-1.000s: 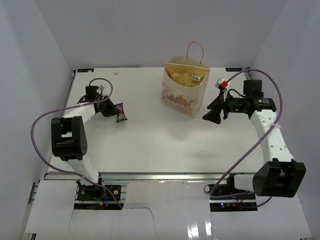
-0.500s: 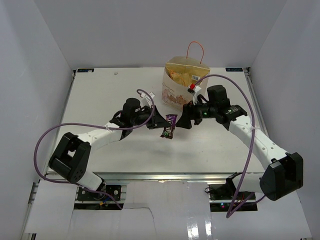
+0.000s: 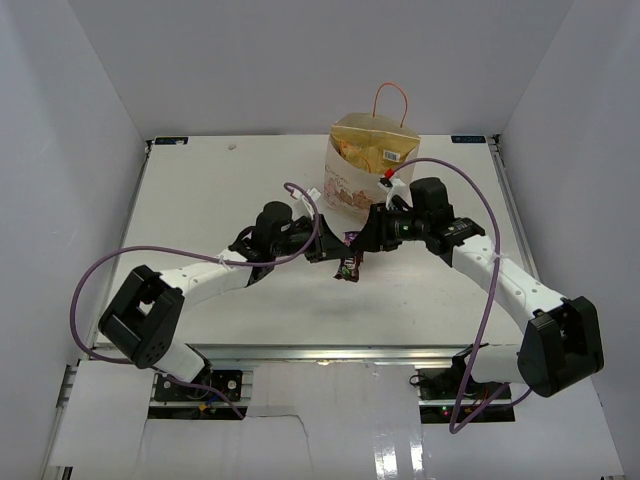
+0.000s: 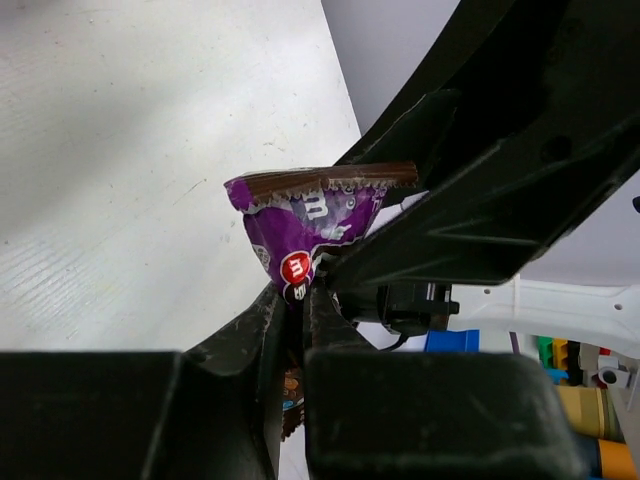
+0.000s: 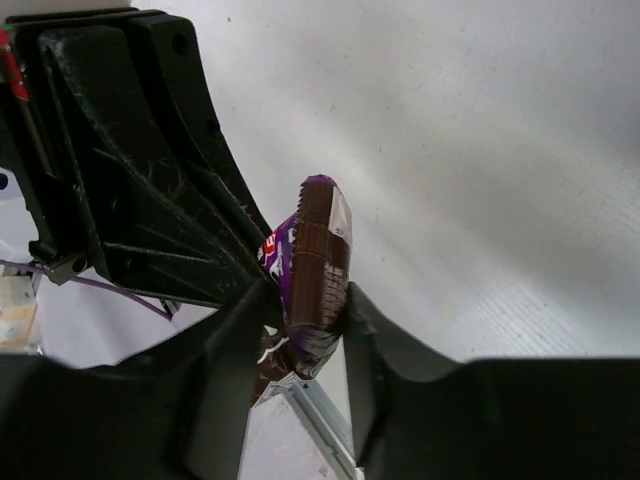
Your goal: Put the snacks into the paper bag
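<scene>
A small purple packet [image 3: 349, 262] hangs above the table's middle, between my two grippers. My left gripper [image 3: 330, 250] is shut on its lower part, seen in the left wrist view [image 4: 292, 295] under the packet [image 4: 305, 215]. My right gripper [image 3: 366, 240] comes from the right, and its jaws are closing around the packet's brown sealed end [image 5: 315, 260] in the right wrist view [image 5: 305, 300]. The tan paper bag [image 3: 365, 195] stands upright just behind, with the yellow chip bag [image 3: 375, 152] inside it. The other small packets are out of view.
The bag's orange cord handle [image 3: 390, 100] sticks up above its mouth. Purple cables loop off both arms. White walls close in the table [image 3: 250, 170] on the left, back and right.
The left gripper carried the purple packet from the far left to the middle. The right arm swung in from the right, and its jaws are now closing around the packet's other end.
</scene>
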Action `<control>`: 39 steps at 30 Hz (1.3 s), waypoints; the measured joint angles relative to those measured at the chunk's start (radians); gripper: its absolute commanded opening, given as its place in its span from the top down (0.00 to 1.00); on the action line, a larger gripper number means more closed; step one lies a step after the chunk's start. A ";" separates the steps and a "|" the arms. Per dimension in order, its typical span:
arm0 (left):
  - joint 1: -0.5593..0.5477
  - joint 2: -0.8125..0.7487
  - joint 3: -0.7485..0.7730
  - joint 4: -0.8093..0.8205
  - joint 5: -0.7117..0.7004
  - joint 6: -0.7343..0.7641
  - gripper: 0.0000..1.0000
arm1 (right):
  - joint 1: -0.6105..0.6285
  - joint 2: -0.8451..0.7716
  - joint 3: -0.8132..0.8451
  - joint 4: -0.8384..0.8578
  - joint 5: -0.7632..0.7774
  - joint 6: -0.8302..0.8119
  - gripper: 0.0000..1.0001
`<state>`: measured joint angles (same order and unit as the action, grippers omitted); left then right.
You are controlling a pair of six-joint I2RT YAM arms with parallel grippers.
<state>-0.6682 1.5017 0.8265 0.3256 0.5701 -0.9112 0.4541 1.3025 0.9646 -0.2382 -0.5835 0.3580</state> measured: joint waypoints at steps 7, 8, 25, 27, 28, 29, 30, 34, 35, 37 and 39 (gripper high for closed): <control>0.002 -0.029 -0.011 0.003 -0.013 -0.006 0.66 | -0.008 0.000 0.000 0.034 -0.030 0.010 0.92; 0.002 -0.037 -0.018 0.005 -0.013 -0.005 0.60 | -0.008 0.000 -0.001 0.034 -0.040 0.008 0.92; 0.004 -0.538 0.031 -0.409 -0.356 0.353 0.08 | -0.108 -0.100 0.529 -0.092 -0.108 -0.631 0.92; 0.006 -0.592 0.029 -0.467 -0.410 0.373 0.08 | -0.119 -0.083 0.620 -0.071 -0.060 -0.683 0.92; 0.006 -0.612 0.023 -0.481 -0.429 0.378 0.08 | -0.124 -0.063 0.665 -0.067 -0.035 -0.706 0.92; 0.006 -0.634 0.011 -0.499 -0.447 0.380 0.08 | -0.130 -0.040 0.703 -0.062 -0.013 -0.722 0.92; 0.006 -0.650 -0.003 -0.510 -0.461 0.380 0.08 | -0.136 -0.012 0.741 -0.057 0.009 -0.742 0.92; 0.006 -0.694 -0.058 -0.568 -0.507 0.373 0.08 | -0.143 0.143 0.849 -0.048 0.083 -0.827 0.91; 0.006 -0.698 -0.064 -0.584 -0.518 0.372 0.07 | -0.144 0.182 0.855 -0.048 0.099 -0.843 0.90; 0.006 -0.705 -0.065 -0.610 -0.544 0.369 0.06 | -0.145 0.262 0.855 -0.062 0.131 -0.882 0.89; 0.006 -0.719 -0.065 -0.632 -0.573 0.365 0.04 | -0.145 0.334 0.852 -0.083 0.161 -0.914 0.87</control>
<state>-0.6621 0.7826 0.7616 -0.3065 -0.0032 -0.5457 0.3088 1.6367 1.8168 -0.3214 -0.4229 -0.5560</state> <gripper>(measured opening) 0.942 0.139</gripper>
